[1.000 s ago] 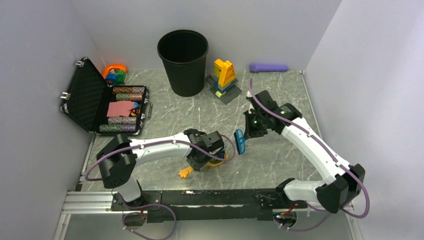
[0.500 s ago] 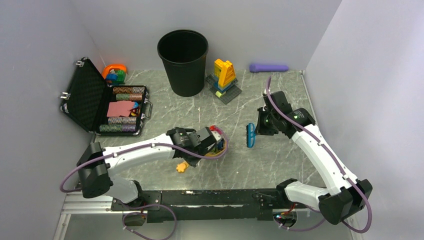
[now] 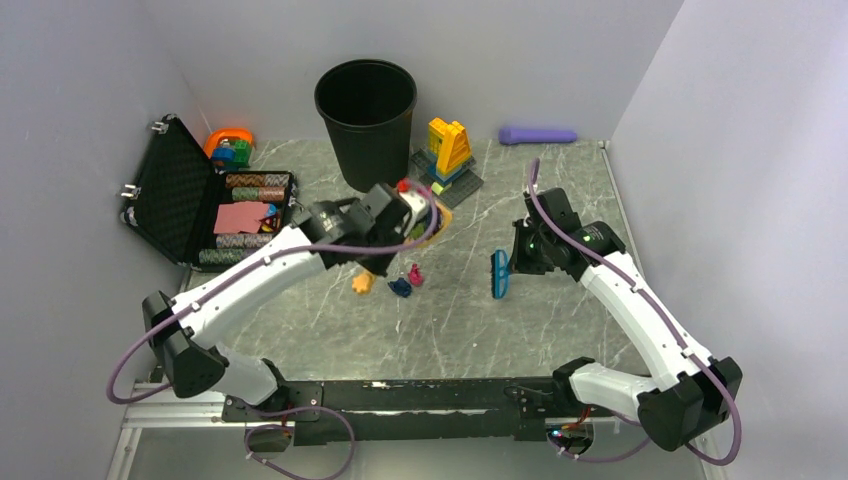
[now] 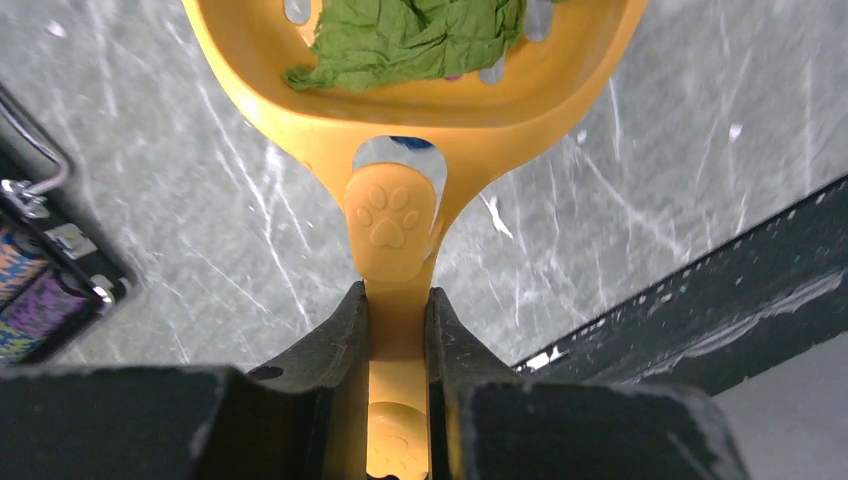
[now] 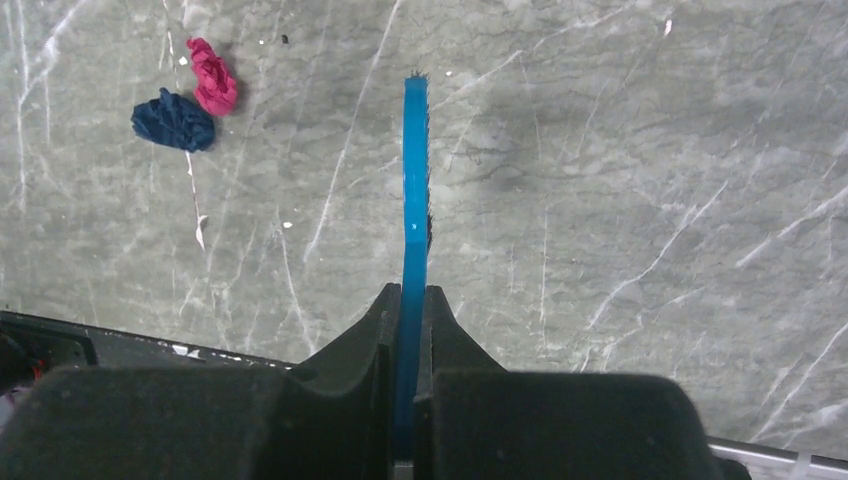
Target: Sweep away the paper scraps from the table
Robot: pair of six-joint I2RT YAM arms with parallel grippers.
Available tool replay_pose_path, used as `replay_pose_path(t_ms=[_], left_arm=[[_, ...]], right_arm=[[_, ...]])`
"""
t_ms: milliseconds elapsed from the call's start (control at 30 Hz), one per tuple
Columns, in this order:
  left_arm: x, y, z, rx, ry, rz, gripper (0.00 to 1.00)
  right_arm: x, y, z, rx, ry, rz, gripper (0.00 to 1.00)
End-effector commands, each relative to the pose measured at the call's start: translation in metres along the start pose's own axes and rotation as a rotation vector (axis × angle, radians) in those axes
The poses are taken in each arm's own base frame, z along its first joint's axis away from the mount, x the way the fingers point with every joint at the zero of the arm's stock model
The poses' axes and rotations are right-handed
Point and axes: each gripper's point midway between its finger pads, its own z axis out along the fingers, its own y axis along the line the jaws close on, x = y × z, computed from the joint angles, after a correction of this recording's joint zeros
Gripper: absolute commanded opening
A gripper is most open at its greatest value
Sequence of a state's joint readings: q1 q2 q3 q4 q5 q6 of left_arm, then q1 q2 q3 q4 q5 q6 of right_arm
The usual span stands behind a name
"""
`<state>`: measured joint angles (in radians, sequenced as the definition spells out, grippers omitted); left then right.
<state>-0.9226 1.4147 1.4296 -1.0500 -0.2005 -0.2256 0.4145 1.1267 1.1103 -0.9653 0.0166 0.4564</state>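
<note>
Near the middle of the table [image 3: 560, 330], the left gripper [image 4: 398, 325] is clenching the narrow handle of an orange dustpan [image 4: 400, 120], and both fingers [image 4: 340, 345] are pressing flat against the handle's sides. The left wrist view is showing a crumpled green scrap [image 4: 410, 35] lying in the pan. From overhead, the pan is appearing just right of the black bin's [image 3: 366, 120] base and near the toy bricks [image 3: 448, 150], with a red scrap [image 3: 403, 185] showing at its far edge. The pan is hanging clear of the table.

Two pieces are lying loose on the table: a magenta scrap [image 3: 414, 273] and a dark blue scrap [image 3: 400, 287]. They are resting just beside each other, nearer the arm bases than the pan and between the two arms.

The right gripper [image 5: 410, 310] is grasping a blue hand brush [image 5: 413, 170], which is showing edge-on in the right wrist view and pointing away from the wrist. The brush is hanging to the right of the two loose scraps, well apart from them. Whether its bristles are meeting the surface cannot be told.

An open black case [image 3: 180, 200] is lying at the table's left edge.
</note>
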Motion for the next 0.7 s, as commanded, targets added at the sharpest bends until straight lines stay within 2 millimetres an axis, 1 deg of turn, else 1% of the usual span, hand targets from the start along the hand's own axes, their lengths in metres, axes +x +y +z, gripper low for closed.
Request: replay_pose_path(t_ms=[0, 33, 133, 233, 300, 333, 400, 433, 467, 500, 600, 667], left_arm=[[-0.048, 0.026, -0.014, 0.006, -0.076, -0.027, 0.00], [-0.062, 0.034, -0.017, 0.003, -0.094, -0.041, 0.00], [-0.101, 0.057, -0.015, -0.004, -0.128, -0.090, 0.00], [-0.145, 0.080, -0.014, 0.023, -0.185, -0.145, 0.00], [-0.176, 0.096, -0.016, 0.057, -0.240, -0.188, 0.00], [-0.190, 0.109, -0.018, 0.072, -0.277, -0.223, 0.00], [-0.216, 0.126, -0.019, 0.152, -0.358, -0.314, 0.00], [-0.221, 0.133, -0.015, 0.213, -0.379, -0.373, 0.00], [-0.227, 0.134, -0.013, 0.316, -0.405, -0.421, 0.00], [-0.231, 0.140, -0.012, 0.389, -0.433, -0.481, 0.00], [-0.238, 0.157, -0.005, 0.574, -0.476, -0.624, 0.00], [-0.241, 0.160, -0.002, 0.681, -0.467, -0.688, 0.00]], right_arm=[[-0.005, 0.010, -0.002, -0.066, -0.041, 0.008, 0.00], [-0.004, 0.011, 0.001, -0.074, -0.037, 0.006, 0.00], [-0.002, 0.016, 0.003, -0.100, -0.027, 0.000, 0.00], [-0.008, 0.020, 0.001, -0.117, -0.034, -0.014, 0.00], [-0.013, 0.022, -0.001, -0.120, -0.041, -0.020, 0.00], [-0.014, 0.023, -0.002, -0.123, -0.041, -0.025, 0.00], [-0.016, 0.024, -0.003, -0.126, -0.041, -0.031, 0.00], [-0.017, 0.024, -0.003, -0.126, -0.044, -0.034, 0.00], [-0.016, 0.024, -0.004, -0.126, -0.044, -0.035, 0.00], [-0.015, 0.024, -0.004, -0.127, -0.044, -0.036, 0.00], [-0.012, 0.024, -0.005, -0.139, -0.047, -0.032, 0.00], [-0.010, 0.025, -0.005, -0.148, -0.042, -0.030, 0.00]])
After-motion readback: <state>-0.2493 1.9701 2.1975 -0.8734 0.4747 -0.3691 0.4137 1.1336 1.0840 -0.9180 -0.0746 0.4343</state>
